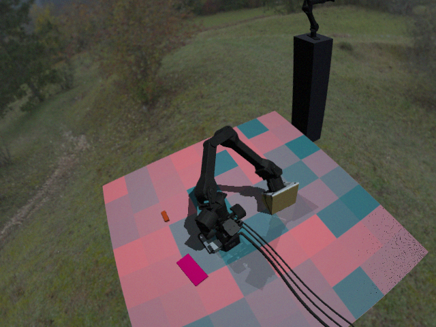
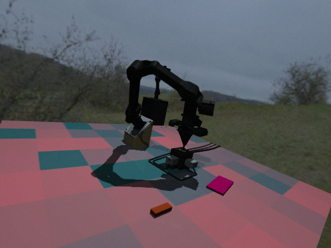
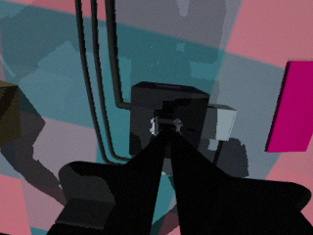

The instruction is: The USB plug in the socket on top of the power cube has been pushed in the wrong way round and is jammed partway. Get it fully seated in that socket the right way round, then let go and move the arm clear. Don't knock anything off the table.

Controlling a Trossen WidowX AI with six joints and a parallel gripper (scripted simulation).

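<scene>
1. Although the fingertips look nearly together, the gripper [image 1: 227, 230] [image 2: 183, 145] [image 3: 168, 135] is closed on something thin, in all likelihood the USB plug [image 3: 168, 120], at the middle of the wrist frame.
2. The plug sits at the top of the power cube [image 1: 231, 242] [image 2: 177, 154] [image 3: 146, 110], right of centre and below the middle of the exterior frame. Its depth and which way round it faces are too small to tell.
3. It should handle as a light, stiff little piece, its shell perhaps smooth enough to slip in 2 narrow tips. The grip belongs on the body, square across its 2 flat sides, well up from the metal.
4. If jammed, it probably calls for a straight upward pull; levering sideways could bend the shell or tip the cube. A half turn, 180 degrees, then a level push down would follow.
5. The dark cables [image 1: 281, 268] [image 2: 204, 150] [image 3: 95, 59], at the upper left of the wrist frame, look springy and might tug the cube if snagged.
6. The magenta slab [image 1: 192, 269] [image 2: 220, 185] [image 3: 293, 108], at the right edge there, lies apart and should be spared a bump.
</scene>
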